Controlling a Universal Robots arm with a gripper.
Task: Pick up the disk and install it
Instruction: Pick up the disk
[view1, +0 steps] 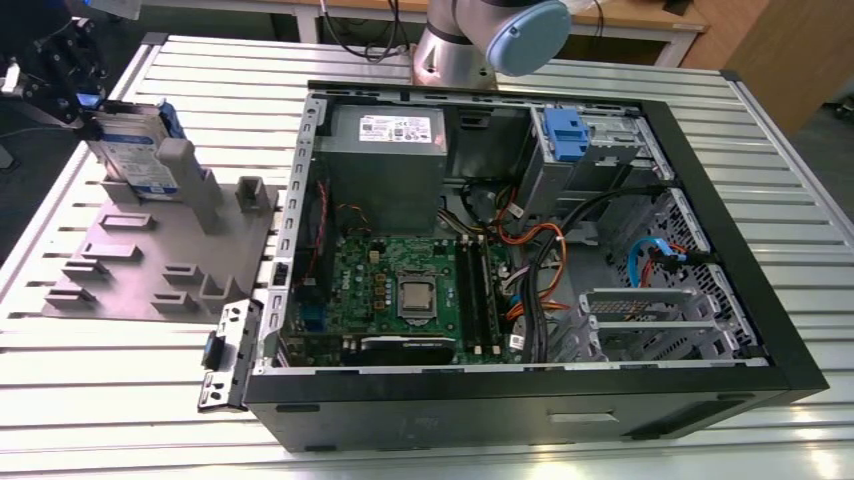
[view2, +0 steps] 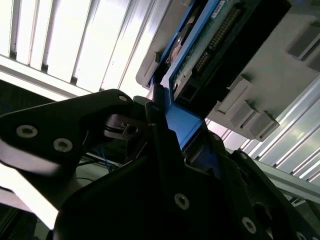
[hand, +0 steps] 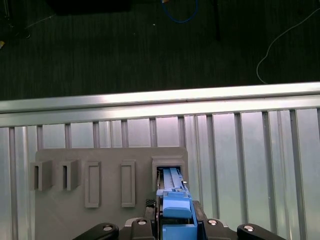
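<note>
Well out at the exterior view's left, the grey fixture plate (view1: 147, 260) lies on the slatted metal table (view1: 134, 430). It is close to the table's edge, with dark floor beyond in the first wrist view. Bare slats run around the plate on that side. On the exterior view's right, the open computer case (view1: 534, 385) stands just beside the plate, its side wall close to the plate's edge. The room above the plate's other raised blocks is open. The disk (view1: 134, 150) stands on edge in a slot at the plate's far corner, silver-grey with a white-and-blue label facing the exterior camera. Blue plastic rails run along its edges, and the second wrist view shows its green circuit board and a dark connector. The gripper (view1: 60, 75) sits at the disk's upper end, and its black fingers (view2: 159, 135) are closed against the blue rail, one on each side. The disk runs out from between them into the slot (hand: 170, 165). Whether its lower edge touches the slot floor I cannot tell.
</note>
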